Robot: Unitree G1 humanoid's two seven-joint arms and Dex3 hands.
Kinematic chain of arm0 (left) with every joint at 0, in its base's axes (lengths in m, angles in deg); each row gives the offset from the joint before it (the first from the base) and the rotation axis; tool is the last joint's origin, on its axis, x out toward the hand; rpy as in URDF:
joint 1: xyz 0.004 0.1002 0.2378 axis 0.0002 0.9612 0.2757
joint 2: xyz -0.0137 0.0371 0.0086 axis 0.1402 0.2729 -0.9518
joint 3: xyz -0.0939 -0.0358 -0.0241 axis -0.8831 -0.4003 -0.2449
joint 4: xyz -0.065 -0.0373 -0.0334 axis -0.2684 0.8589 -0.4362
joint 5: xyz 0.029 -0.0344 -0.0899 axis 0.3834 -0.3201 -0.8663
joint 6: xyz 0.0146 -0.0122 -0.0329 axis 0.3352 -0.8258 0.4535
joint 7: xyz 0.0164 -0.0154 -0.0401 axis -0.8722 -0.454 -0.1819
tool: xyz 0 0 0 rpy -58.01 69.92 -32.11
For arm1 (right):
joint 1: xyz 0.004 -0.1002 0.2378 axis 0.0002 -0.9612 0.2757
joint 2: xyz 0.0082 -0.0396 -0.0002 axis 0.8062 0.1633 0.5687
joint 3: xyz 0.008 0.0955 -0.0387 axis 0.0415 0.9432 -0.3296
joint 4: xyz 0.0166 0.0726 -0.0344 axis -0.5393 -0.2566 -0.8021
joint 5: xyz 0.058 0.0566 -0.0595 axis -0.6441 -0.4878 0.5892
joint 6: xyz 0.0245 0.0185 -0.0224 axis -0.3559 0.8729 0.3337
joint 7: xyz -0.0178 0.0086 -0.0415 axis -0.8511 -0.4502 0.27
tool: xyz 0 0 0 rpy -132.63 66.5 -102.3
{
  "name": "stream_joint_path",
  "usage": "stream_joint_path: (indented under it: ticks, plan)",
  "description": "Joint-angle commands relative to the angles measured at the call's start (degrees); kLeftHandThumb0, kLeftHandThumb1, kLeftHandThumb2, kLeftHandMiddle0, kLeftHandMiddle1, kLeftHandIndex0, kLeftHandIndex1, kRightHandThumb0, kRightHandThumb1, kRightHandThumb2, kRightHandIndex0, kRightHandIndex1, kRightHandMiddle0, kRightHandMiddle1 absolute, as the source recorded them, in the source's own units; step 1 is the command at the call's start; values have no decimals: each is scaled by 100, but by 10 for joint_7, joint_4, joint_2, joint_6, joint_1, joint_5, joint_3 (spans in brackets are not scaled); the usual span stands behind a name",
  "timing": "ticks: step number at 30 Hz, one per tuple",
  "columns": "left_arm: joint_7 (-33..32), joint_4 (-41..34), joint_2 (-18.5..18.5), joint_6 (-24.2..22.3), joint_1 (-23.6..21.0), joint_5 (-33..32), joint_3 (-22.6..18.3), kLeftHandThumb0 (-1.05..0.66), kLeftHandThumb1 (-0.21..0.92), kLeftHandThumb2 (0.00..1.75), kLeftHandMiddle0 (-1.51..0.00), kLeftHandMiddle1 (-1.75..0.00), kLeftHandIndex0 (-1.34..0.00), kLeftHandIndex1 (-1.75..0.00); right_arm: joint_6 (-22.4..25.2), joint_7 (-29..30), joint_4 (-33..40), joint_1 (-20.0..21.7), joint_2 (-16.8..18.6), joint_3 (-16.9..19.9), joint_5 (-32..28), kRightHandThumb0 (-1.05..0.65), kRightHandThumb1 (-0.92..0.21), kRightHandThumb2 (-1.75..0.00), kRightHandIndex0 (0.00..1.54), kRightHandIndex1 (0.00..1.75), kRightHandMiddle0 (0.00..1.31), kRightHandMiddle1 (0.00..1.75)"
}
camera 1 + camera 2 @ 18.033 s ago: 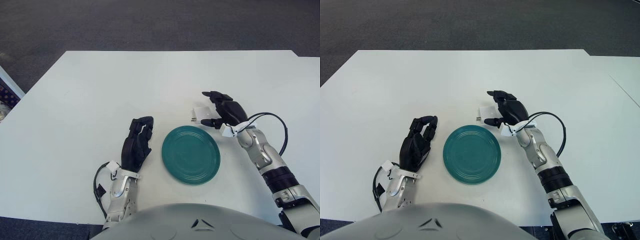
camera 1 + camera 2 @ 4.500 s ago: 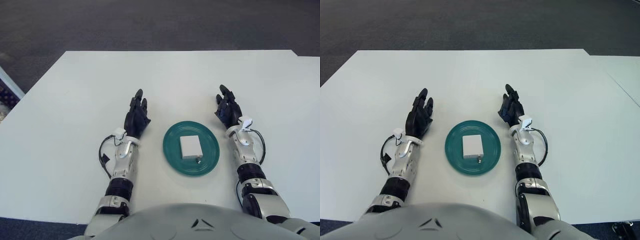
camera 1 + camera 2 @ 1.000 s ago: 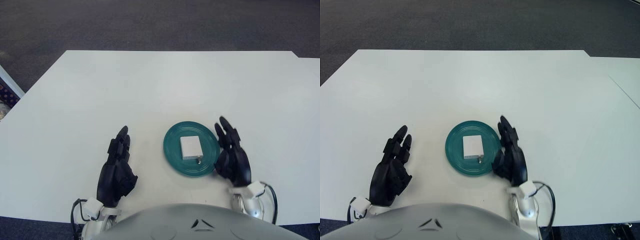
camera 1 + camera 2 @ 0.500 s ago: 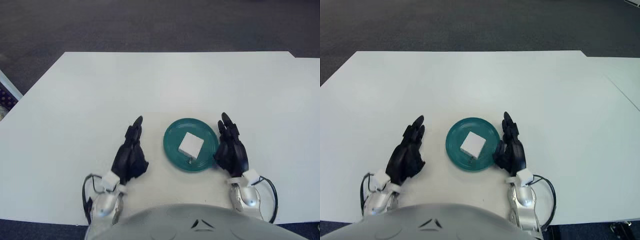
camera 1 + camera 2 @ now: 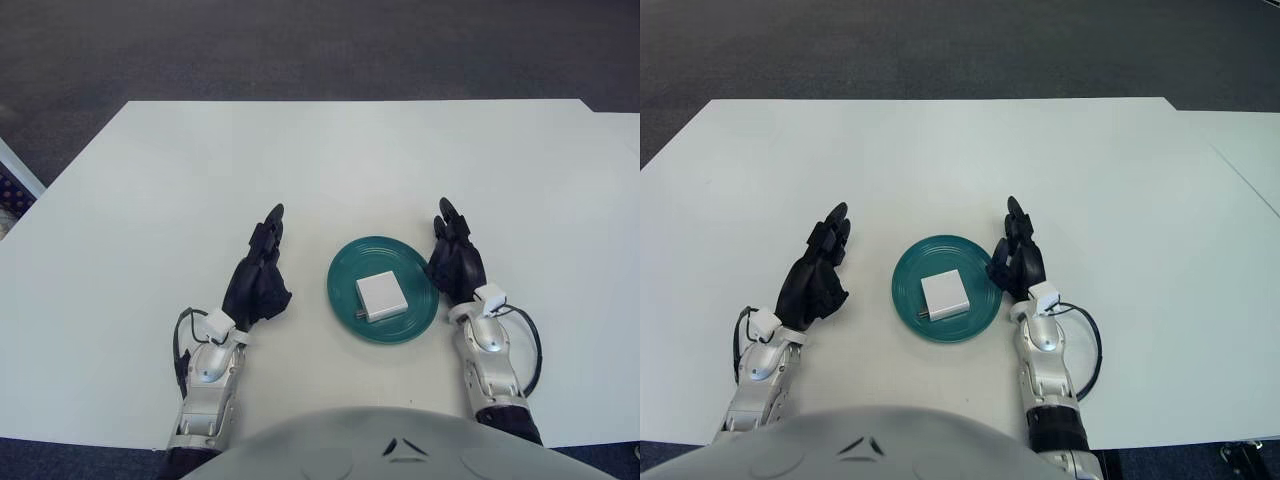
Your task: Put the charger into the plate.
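Observation:
A white square charger (image 5: 380, 295) lies flat in the middle of the round teal plate (image 5: 347, 311) on the white table. Its metal prongs stick out at its front left side. My right hand (image 5: 455, 261) stands edge-up just right of the plate, fingers straight and empty, next to the rim. My left hand (image 5: 260, 275) stands edge-up left of the plate with a gap between them, fingers straight and empty. In the right eye view the charger (image 5: 944, 295) sits between both hands.
The white table (image 5: 300, 160) stretches far ahead and to both sides. A second table edge (image 5: 1250, 150) shows at the far right. Dark carpet lies beyond the table's far edge.
The charger has turned in the plate, from diamond-like to nearly square-on. Both hands have moved forward, away from my body, and the plate has stayed in place.

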Motion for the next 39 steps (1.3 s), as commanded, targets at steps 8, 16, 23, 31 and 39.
stream_joint_path:
  ticks: [8, 16, 23, 31, 39]
  plan:
    - [-20, 39, -29, -38, -50, 2, 4, -99, 92, 114, -2, 0, 0, -18, 89, -8, 1, -12, 14, 3, -33, -83, -92, -97, 4, 1, 1, 7]
    - [-37, 41, -39, -48, -47, 17, 6, -96, 92, 115, -1, 0, 0, -15, 87, -23, -34, 21, 1, 16, -40, -87, -92, -97, 5, 1, 0, 7]
    - [-39, 61, -51, -39, -48, 12, 2, -93, 92, 114, -1, 0, 0, -14, 83, -31, -30, 27, -7, 24, -39, -87, -92, -97, 6, 1, 0, 8]
    - [-50, 72, -66, -51, -53, 8, -1, -94, 92, 113, -1, 0, 0, -16, 81, -37, -29, 26, -15, 28, -36, -88, -92, -98, 7, 1, 0, 9]
    - [-78, 69, -86, -52, -37, 31, 11, -96, 92, 112, -2, 0, 0, -17, 71, -42, -32, 15, -24, 33, -35, -88, -92, -98, 6, 1, 0, 10]
